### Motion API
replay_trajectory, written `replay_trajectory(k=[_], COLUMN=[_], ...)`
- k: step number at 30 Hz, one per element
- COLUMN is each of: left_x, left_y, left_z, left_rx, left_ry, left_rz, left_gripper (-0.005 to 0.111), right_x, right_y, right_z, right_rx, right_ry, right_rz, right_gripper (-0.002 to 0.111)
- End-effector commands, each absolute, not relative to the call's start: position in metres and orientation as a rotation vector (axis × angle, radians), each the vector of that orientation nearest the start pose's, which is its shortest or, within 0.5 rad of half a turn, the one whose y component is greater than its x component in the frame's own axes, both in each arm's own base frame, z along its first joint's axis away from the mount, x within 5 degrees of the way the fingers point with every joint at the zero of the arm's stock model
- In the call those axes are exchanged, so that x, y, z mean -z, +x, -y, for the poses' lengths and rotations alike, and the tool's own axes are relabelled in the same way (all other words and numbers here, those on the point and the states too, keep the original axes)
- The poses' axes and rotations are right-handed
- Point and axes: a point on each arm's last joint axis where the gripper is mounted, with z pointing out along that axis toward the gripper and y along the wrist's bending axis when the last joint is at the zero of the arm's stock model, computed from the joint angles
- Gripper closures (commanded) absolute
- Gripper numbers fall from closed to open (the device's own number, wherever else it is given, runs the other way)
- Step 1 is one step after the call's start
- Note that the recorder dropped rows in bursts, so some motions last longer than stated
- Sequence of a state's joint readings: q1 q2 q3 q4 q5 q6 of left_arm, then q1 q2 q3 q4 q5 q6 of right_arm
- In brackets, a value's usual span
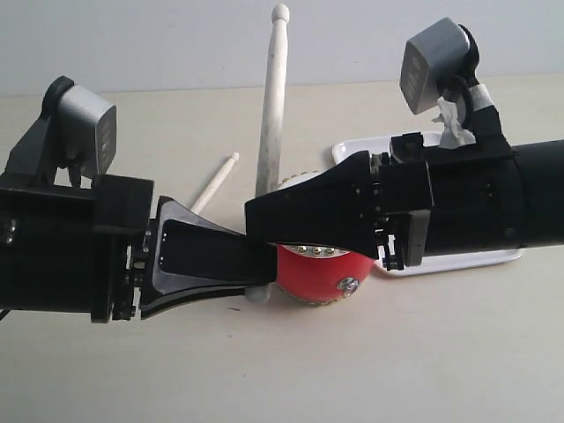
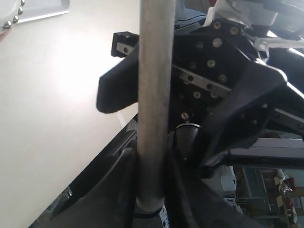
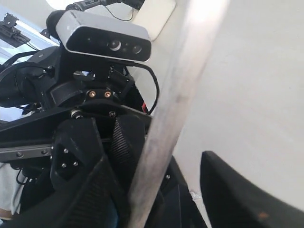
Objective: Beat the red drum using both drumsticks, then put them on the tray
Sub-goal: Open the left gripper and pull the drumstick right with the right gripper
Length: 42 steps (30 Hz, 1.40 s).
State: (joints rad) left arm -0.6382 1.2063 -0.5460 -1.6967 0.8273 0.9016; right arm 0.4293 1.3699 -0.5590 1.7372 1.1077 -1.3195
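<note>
The red drum (image 1: 319,275) sits mid-table, mostly hidden under my right gripper; its studs (image 2: 14,19) show in the left wrist view. My left gripper (image 1: 260,269) (image 2: 151,161) is shut on one drumstick (image 1: 273,106) (image 2: 154,95), held upright. My right gripper (image 1: 256,216) (image 3: 164,152) is open, its jaws on either side of that same drumstick (image 3: 175,104); one finger is close to it, the other stands apart. The second drumstick (image 1: 216,183) lies on the table behind the left gripper, its near end hidden. The white tray (image 1: 458,260) (image 2: 42,9) lies right of the drum, under the right arm.
The beige table (image 1: 397,352) stretches bare toward the front. The two arms meet over the drum, with the left gripper's fingers close to the right gripper.
</note>
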Motion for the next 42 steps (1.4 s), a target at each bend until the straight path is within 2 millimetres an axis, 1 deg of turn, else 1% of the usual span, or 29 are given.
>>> replay_trajectory(k=[1,8,10,11,14,17,18,19,20,22,26,27,28,30,32,34,36,37,39,42], left_x=[-0.257,-0.252,-0.252,-0.252,-0.251,-0.250,-0.250,-0.251,-0.251,-0.251,-0.251,-0.251,-0.250,-0.248,-0.245,-0.243,-0.241,-0.241,-0.241,-0.250], left_y=[0.128,0.124,0.124,0.125,0.127,0.128,0.128,0.127,0.127,0.126,0.126,0.126,0.126,0.128,0.130,0.135,0.142,0.146,0.157,0.176], left_z=[0.184,0.191,0.191,0.191,0.191,0.190,0.190,0.190,0.190,0.191,0.191,0.190,0.190,0.187,0.181,0.172,0.159,0.152,0.137,0.120], left_rx=[1.737,1.649,1.649,1.647,1.619,1.597,1.592,1.597,1.603,1.611,1.610,1.604,1.597,1.542,1.489,1.412,1.306,1.234,1.028,0.682], left_ry=[0.413,0.403,0.399,0.398,0.379,0.376,0.388,0.398,0.402,0.411,0.414,0.424,0.431,0.465,0.463,0.455,0.460,0.464,0.483,0.496], left_rz=[-2.296,-2.325,-2.324,-2.325,-2.328,-2.325,-2.320,-2.316,-2.315,-2.312,-2.313,-2.315,-2.317,-2.330,-2.370,-2.412,-2.447,-2.473,-2.551,-2.638], left_gripper=[0.107,0.107,0.107,0.107,0.107,0.106,0.105,0.101,0.094,0.078,0.030,0.021,0.017,0.019,0.022,0.027,0.031,0.031,0.031,0.031], right_x=[-0.241,-0.241,-0.241,-0.241,-0.242,-0.242,-0.243,-0.243,-0.243,-0.243,-0.242,-0.242,-0.242,-0.241,-0.243,-0.249,-0.257,-0.261,-0.267,-0.265], right_y=[0.173,0.173,0.173,0.173,0.172,0.171,0.171,0.171,0.171,0.171,0.171,0.171,0.172,0.175,0.178,0.180,0.182,0.183,0.186,0.185], right_z=[-0.167,-0.167,-0.167,-0.167,-0.167,-0.167,-0.167,-0.167,-0.167,-0.167,-0.167,-0.167,-0.167,-0.165,-0.162,-0.155,-0.146,-0.141,-0.129,-0.111], right_rx=[-1.676,-1.675,-1.676,-1.682,-1.696,-1.714,-1.717,-1.717,-1.718,-1.720,-1.715,-1.710,-1.700,-1.634,-1.557,-1.502,-1.489,-1.494,-1.498,-1.355], right_ry=[-0.593,-0.593,-0.591,-0.587,-0.583,-0.592,-0.591,-0.591,-0.588,-0.586,-0.584,-0.581,-0.577,-0.526,-0.459,-0.389,-0.285,-0.206,-0.057,-0.019], right_rz=[-2.073,-2.073,-2.074,-2.077,-2.077,-2.069,-2.069,-2.069,-2.071,-2.073,-2.075,-2.077,-2.080,-2.112,-2.140,-2.137,-2.131,-2.132,-2.134,-2.220], right_gripper=[0.055,0.055,0.059,0.061,0.074,0.090,0.098,0.105,0.108,0.108,0.108,0.108,0.108,0.108,0.108,0.108,0.108,0.108,0.108,0.108])
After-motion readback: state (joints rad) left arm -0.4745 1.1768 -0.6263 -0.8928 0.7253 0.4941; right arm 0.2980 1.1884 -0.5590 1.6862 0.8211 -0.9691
